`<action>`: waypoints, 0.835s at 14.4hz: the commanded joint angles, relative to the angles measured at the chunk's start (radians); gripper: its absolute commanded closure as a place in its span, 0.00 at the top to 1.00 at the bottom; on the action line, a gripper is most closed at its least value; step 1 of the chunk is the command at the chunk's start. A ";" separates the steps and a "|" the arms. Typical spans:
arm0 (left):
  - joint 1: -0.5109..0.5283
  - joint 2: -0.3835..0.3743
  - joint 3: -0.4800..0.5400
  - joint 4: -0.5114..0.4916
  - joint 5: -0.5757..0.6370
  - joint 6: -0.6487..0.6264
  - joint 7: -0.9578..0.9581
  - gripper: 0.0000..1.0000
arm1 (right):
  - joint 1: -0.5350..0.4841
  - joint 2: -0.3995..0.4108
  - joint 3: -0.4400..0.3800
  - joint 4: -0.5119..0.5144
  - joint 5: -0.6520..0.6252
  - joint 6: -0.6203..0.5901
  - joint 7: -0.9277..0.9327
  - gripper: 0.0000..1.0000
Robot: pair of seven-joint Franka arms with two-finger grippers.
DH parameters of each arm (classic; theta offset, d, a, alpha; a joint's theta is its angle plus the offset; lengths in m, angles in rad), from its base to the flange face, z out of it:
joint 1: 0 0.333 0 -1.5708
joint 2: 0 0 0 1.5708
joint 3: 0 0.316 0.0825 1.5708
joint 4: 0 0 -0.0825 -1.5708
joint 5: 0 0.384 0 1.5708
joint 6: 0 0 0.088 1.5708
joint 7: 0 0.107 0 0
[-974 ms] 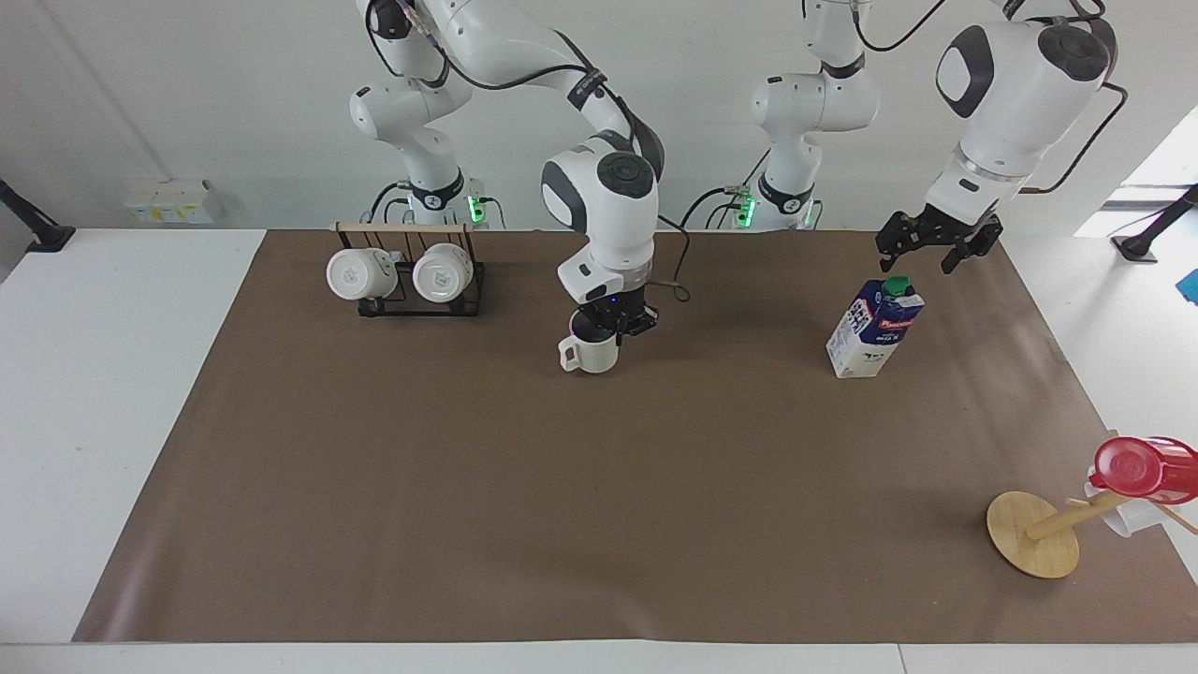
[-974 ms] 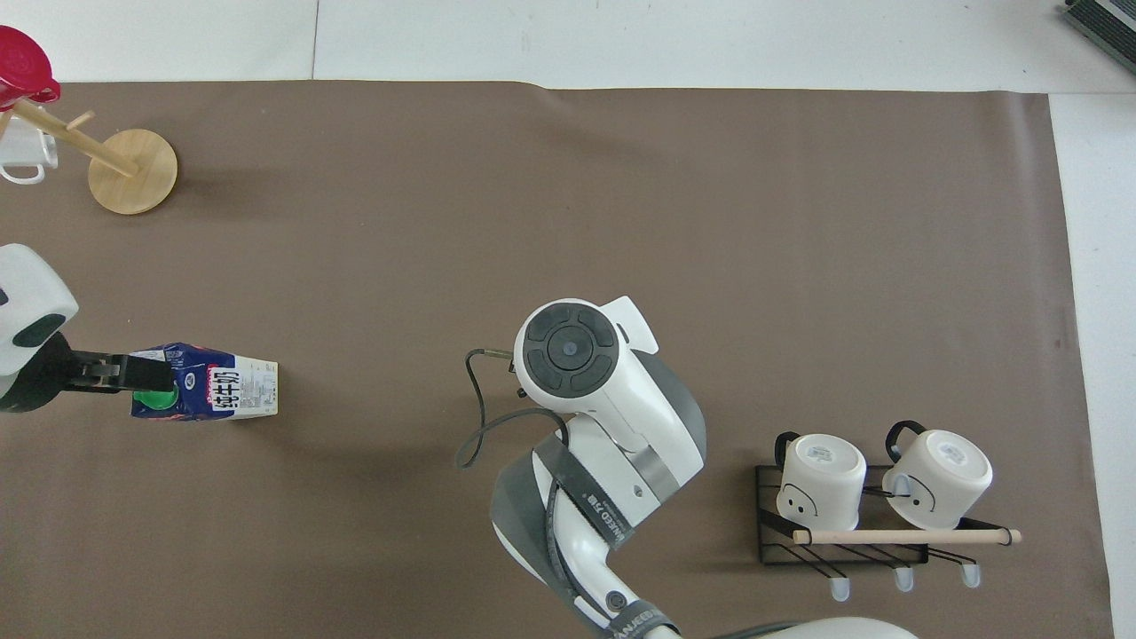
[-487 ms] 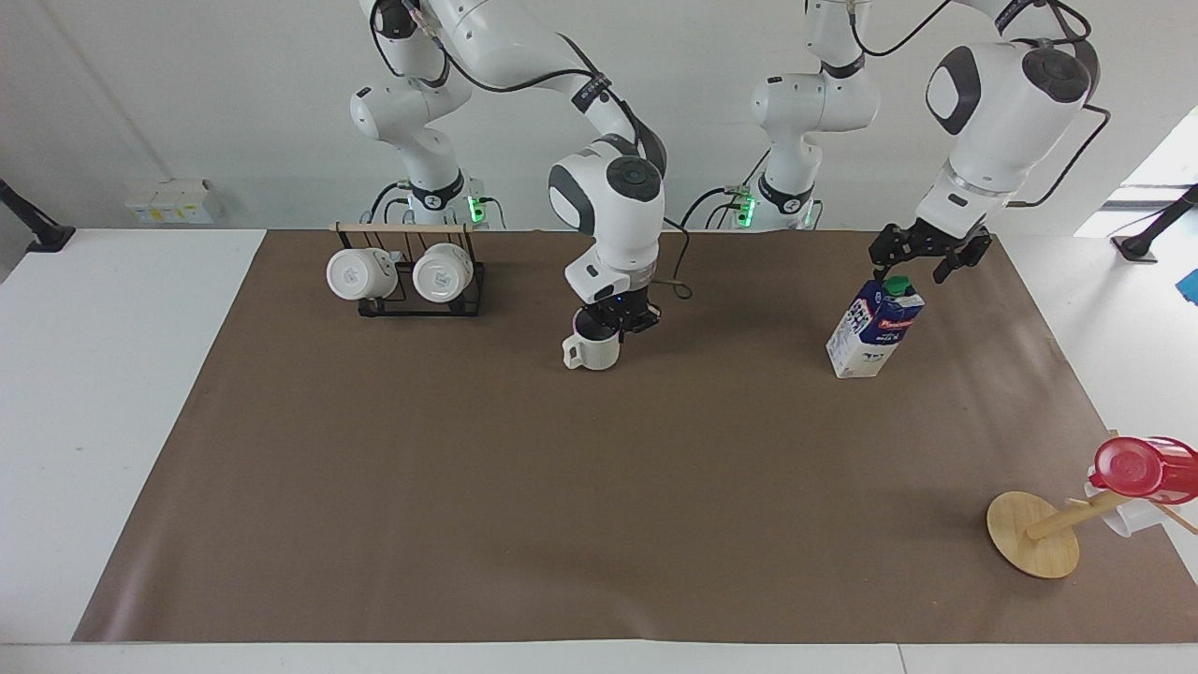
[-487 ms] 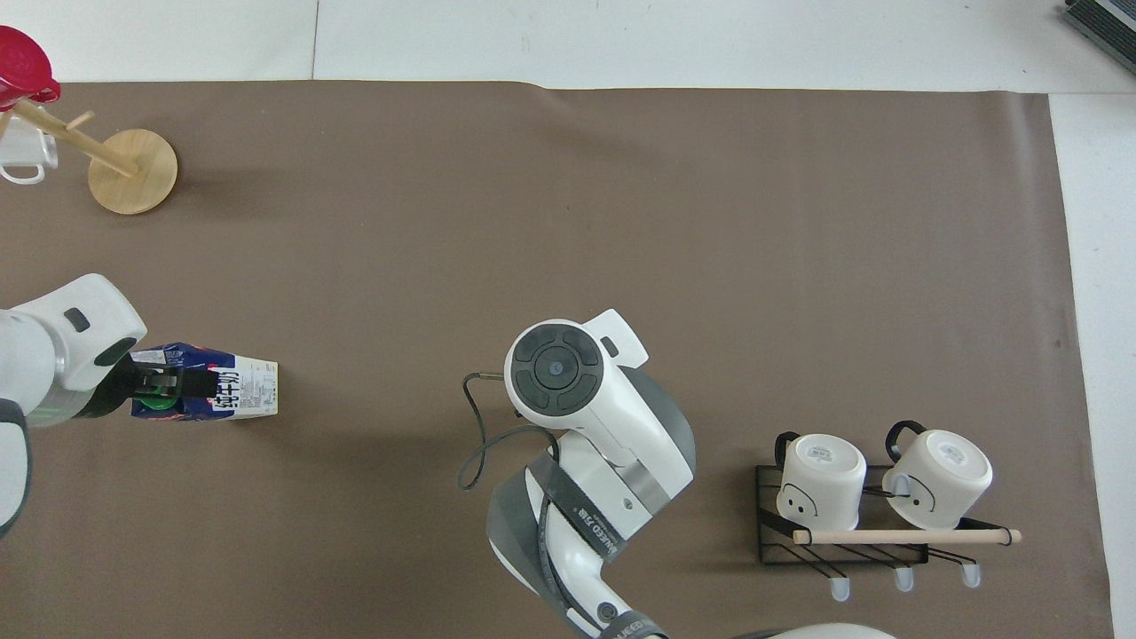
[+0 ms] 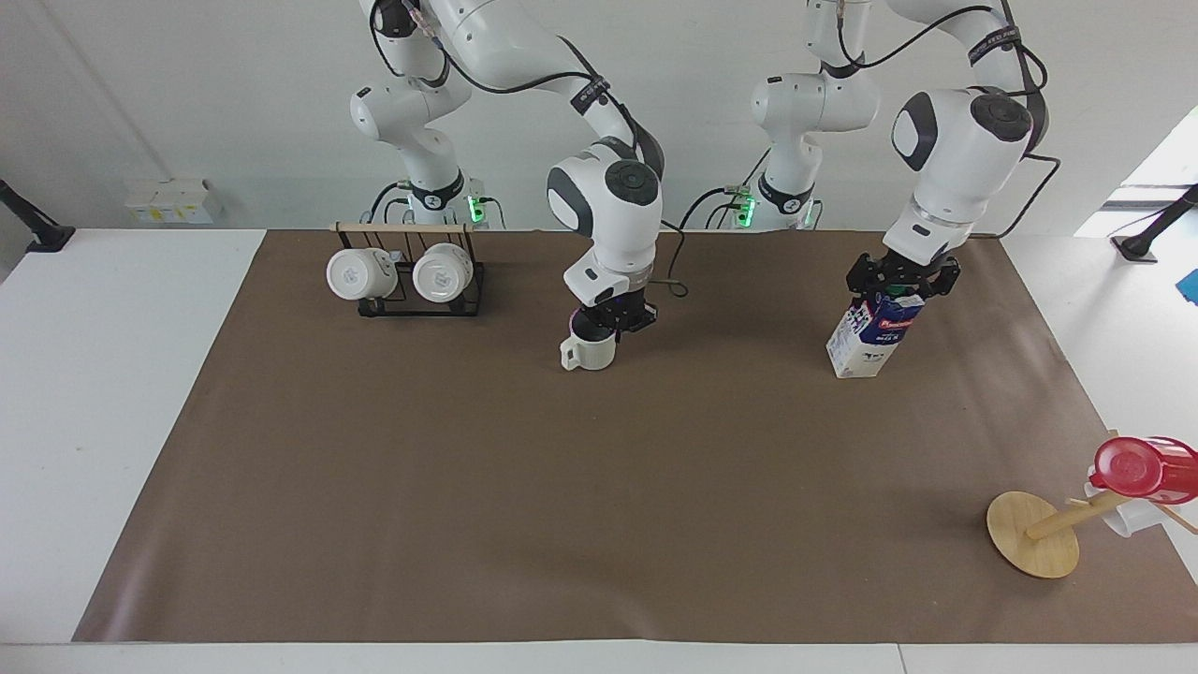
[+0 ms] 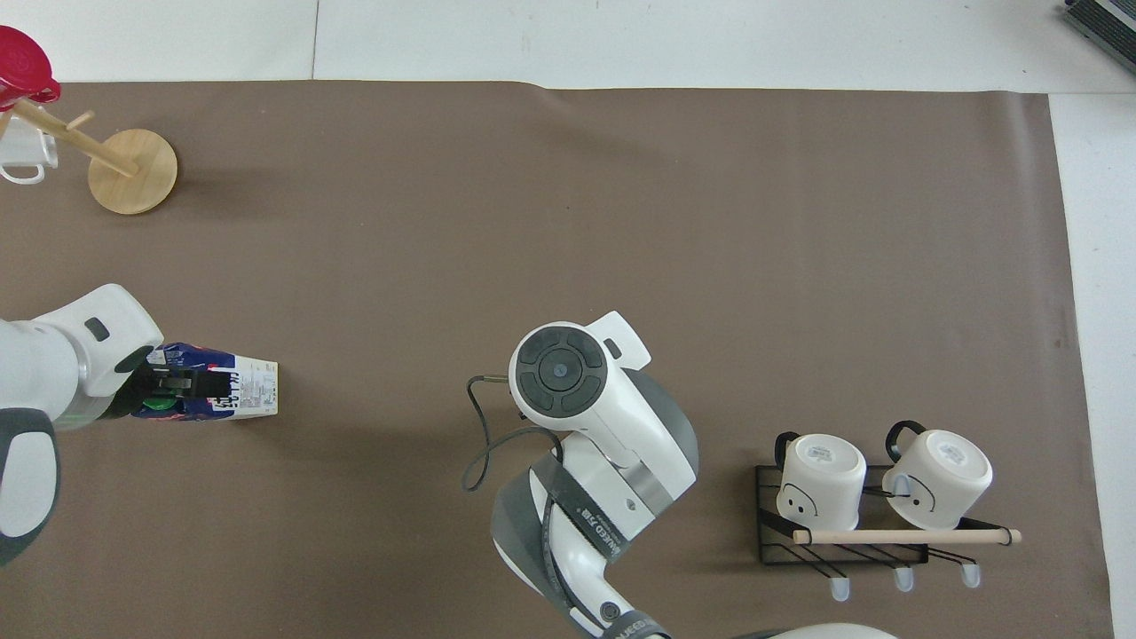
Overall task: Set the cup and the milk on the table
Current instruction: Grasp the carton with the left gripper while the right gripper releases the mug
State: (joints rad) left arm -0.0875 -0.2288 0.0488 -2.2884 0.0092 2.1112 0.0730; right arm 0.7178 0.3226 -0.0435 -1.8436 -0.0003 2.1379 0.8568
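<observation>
Left pincer (image 5: 901, 281) lowered onto milk (image 5: 873, 332), right pincer (image 5: 613, 318) at cup (image 5: 588, 350)

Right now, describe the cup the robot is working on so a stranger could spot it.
On the brown paper mat, look mid-table under the right gripper. The cup stands upright there. Like the two glossy white mugs hanging sideways on the black rack, it is white.
</observation>
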 commanded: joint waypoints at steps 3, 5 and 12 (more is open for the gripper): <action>0.003 -0.029 0.010 -0.026 -0.011 0.019 0.014 0.83 | 0.003 -0.031 0.001 -0.016 -0.020 0.014 -0.005 1.00; 0.005 -0.027 0.010 -0.025 -0.009 0.018 0.014 0.71 | -0.006 -0.066 0.001 -0.010 -0.021 0.008 -0.005 1.00; -0.001 -0.009 0.008 0.019 -0.011 -0.017 -0.006 0.51 | -0.113 -0.235 -0.006 0.010 -0.023 -0.137 -0.062 1.00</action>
State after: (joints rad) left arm -0.0861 -0.2296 0.0559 -2.2834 0.0091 2.1104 0.0719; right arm 0.6451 0.1223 -0.0548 -1.8281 -0.0074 2.0354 0.8425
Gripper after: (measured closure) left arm 0.458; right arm 0.000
